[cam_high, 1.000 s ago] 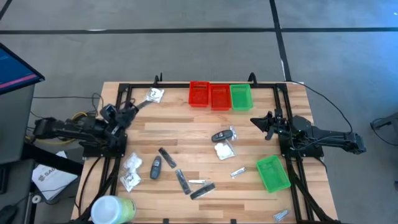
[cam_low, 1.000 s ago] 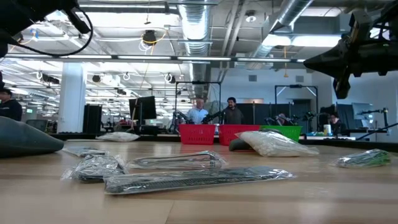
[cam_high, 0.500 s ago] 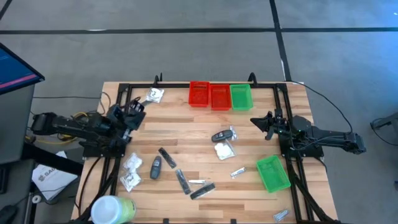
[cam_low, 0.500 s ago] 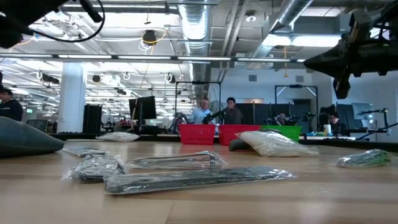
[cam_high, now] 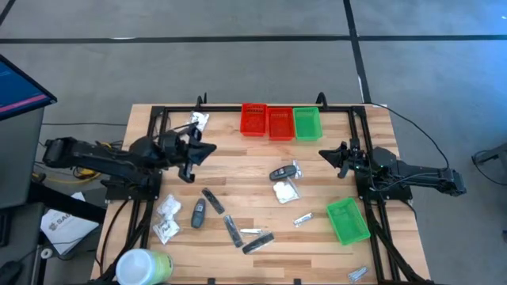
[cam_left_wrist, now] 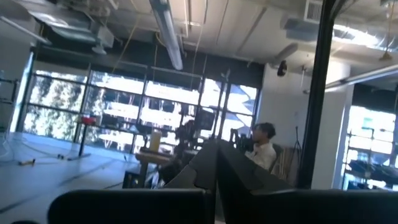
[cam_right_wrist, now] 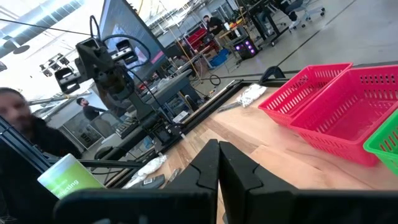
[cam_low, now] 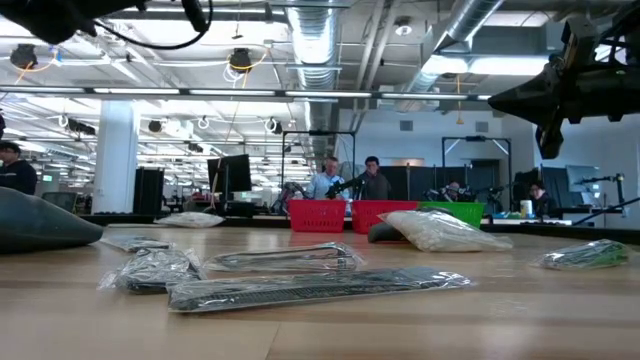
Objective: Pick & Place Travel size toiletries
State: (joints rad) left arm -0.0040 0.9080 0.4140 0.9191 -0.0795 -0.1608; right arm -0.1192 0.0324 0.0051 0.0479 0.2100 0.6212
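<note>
The travel size toiletries lie scattered flat on the wooden table: a white packet [cam_high: 196,121] at the far left, two white packets [cam_high: 166,218] at the near left, dark sticks [cam_high: 212,200] and a dark oval [cam_high: 199,212] in the middle, and an oval [cam_high: 285,172] and packet [cam_high: 285,190] further right. My left gripper [cam_high: 204,150] is shut and holds nothing. It hangs above the table's left part and points up into the room [cam_left_wrist: 216,163]. My right gripper [cam_high: 323,153] waits shut and holding nothing at the right side [cam_right_wrist: 218,155].
Two red bins [cam_high: 267,122] and a green bin [cam_high: 306,123] stand along the far edge. Another green bin [cam_high: 347,220] sits at the near right. A white-and-green tub [cam_high: 142,266] lies at the near left corner. Black frame rails run along both sides.
My left gripper has swung from the left rail toward the table's middle, tipping upward and rolling a little. It has stayed shut. The toiletries have not moved.
</note>
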